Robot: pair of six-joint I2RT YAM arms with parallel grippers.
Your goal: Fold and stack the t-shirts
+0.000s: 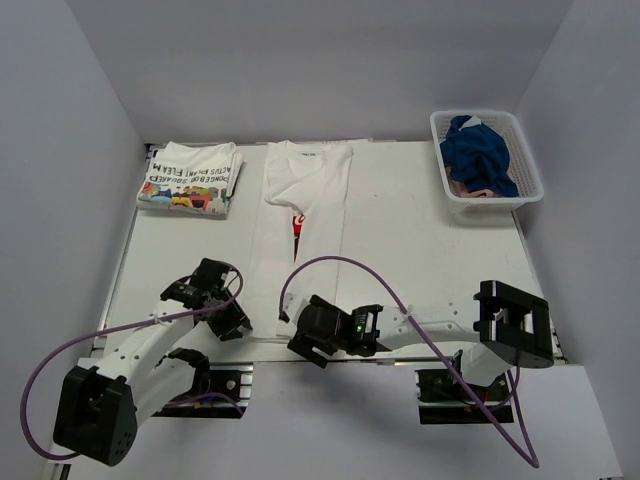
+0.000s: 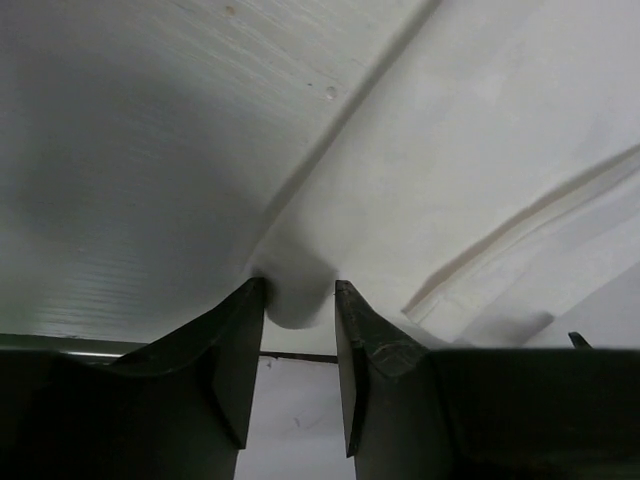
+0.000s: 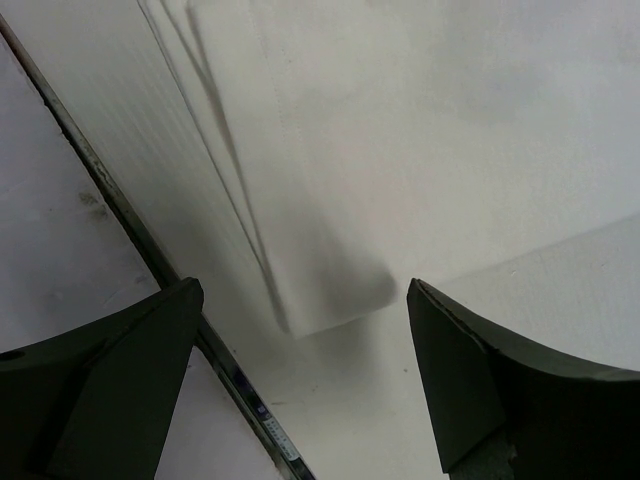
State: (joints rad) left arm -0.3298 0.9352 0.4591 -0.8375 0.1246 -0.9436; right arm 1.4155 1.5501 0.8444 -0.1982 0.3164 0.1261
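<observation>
A white t-shirt (image 1: 300, 195) lies folded lengthwise down the middle of the table, with a sliver of red print (image 1: 298, 222) showing. My left gripper (image 1: 232, 318) is at its near left corner. In the left wrist view the gripper (image 2: 299, 285) is closing on that corner of the t-shirt (image 2: 450, 150). My right gripper (image 1: 305, 345) is at the near right corner. In the right wrist view it (image 3: 303, 285) is open, and the shirt's corner (image 3: 340, 290) lies flat between the spread fingers. A folded white tee with black lettering (image 1: 188, 177) sits at the far left.
A white mesh basket (image 1: 487, 200) at the far right holds a blue garment (image 1: 478, 155). The table's near edge with a metal rail (image 3: 150, 260) runs just below both grippers. Purple cables loop over both arms.
</observation>
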